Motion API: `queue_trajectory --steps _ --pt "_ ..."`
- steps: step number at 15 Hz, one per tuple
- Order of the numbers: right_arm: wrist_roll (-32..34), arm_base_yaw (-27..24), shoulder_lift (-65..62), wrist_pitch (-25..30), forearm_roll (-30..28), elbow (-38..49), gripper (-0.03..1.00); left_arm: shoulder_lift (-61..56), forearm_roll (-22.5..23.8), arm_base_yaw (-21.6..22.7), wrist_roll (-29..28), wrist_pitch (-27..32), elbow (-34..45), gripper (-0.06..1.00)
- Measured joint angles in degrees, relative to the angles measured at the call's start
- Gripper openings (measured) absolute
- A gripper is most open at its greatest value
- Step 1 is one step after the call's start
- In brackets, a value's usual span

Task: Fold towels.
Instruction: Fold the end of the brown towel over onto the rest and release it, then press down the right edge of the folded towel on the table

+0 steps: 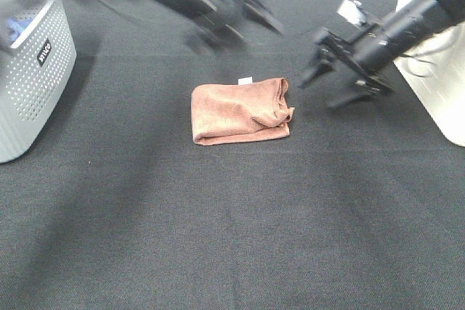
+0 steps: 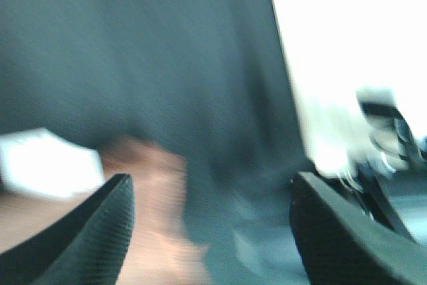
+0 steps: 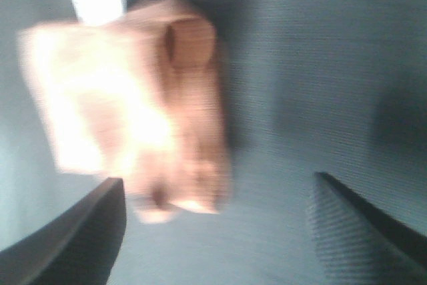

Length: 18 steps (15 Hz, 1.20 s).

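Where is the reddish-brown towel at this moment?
In the exterior high view the folded towel lies near the middle of the black table, just left of the open right hand.

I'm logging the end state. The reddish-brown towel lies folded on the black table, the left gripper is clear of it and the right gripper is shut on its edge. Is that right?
Not quite. The right gripper is open and clear of the towel, as the exterior high view shows. The towel does lie folded on the black table, and the left gripper is clear of it.
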Motion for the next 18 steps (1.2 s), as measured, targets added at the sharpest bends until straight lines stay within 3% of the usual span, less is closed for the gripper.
queue_trajectory --steps 3,5,7,9,12,18 --pt "-2.81 7.05 -0.57 -0.23 1.49 -1.95 0.71 -0.4 11.86 3.32 0.17 6.07 0.0 0.64" --pt "-3.9 8.71 -0.52 -0.69 3.44 -2.69 0.71 -0.4 14.21 3.5 0.17 7.22 0.0 0.64" --pt "-7.1 10.2 1.2 -1.43 10.49 -4.35 0.71 -0.4 17.36 3.55 0.17 8.82 0.0 0.64" --pt "-8.77 10.2 4.64 -1.49 14.84 -5.84 0.71 -0.4 18.11 3.55 0.17 9.74 0.0 0.64" --pt "-9.68 8.54 9.45 -1.38 14.55 -6.53 0.71 -0.4 18.16 3.55 0.17 11.4 0.0 0.64" --pt "-6.76 3.32 10.08 -2.92 7.96 -6.99 0.71 -1.03 18.39 3.55 0.17 14.78 0.0 0.64"
